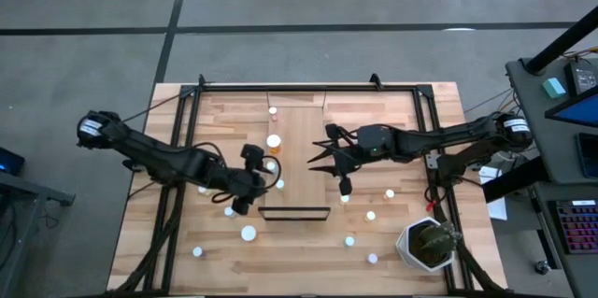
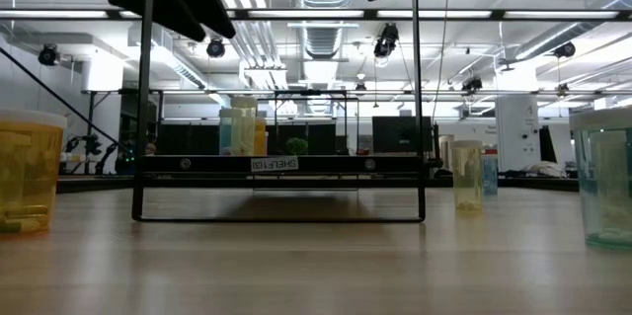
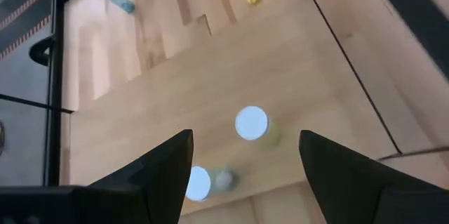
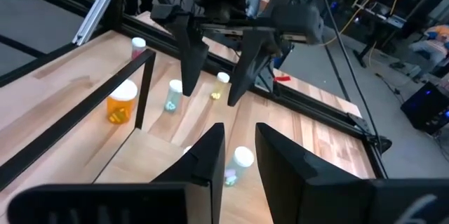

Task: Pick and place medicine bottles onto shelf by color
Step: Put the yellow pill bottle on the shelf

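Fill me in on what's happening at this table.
Two robot arms work over a wooden table strewn with small white-capped medicine bottles. The left gripper hovers open above two bottles on the shelf. The right gripper, holding nothing, hangs over the shelf's other edge. An orange bottle stands on the shelf.

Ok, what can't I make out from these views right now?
- Low view: both grippers are cut off by the top edge.
- High view: bottle colours are too small to tell. Mostly white caps show, as on the loose bottle.
- Left wrist view: the blurred bottle beyond the open left gripper has an unclear body colour.
- Right wrist view: the right gripper partly hides a white-capped bottle, so contact is unclear.
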Robot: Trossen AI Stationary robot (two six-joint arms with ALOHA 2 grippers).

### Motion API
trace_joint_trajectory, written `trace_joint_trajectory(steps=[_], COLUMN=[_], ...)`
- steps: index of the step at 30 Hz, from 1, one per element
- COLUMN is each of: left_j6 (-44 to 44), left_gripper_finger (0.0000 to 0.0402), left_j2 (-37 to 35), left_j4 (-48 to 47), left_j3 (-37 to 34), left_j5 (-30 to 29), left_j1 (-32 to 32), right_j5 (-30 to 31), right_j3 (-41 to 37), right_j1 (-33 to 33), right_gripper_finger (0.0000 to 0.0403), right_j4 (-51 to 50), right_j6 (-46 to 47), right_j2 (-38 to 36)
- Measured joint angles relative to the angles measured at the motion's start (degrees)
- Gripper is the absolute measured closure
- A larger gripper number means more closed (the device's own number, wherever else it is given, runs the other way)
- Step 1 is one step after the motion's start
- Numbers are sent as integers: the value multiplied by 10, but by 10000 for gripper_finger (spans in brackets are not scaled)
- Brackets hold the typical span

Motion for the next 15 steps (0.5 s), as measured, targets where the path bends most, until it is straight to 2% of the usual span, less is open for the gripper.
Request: trace_joint_trajectory(steps=[8, 15], left_j6=[46, 98], left_gripper_finger=[158, 158], left_j2=[-1, -4], left_j4=[61, 100], left_j3=[-46, -62], left_j5=[17, 79], left_j1=[29, 58], right_j5=[0, 0], right_j3=[0, 0], right_j1=[-1, -2], right_gripper_finger=[335, 330], right_j4=[1, 0], right_j6=[3, 4], right_j2=[0, 0])
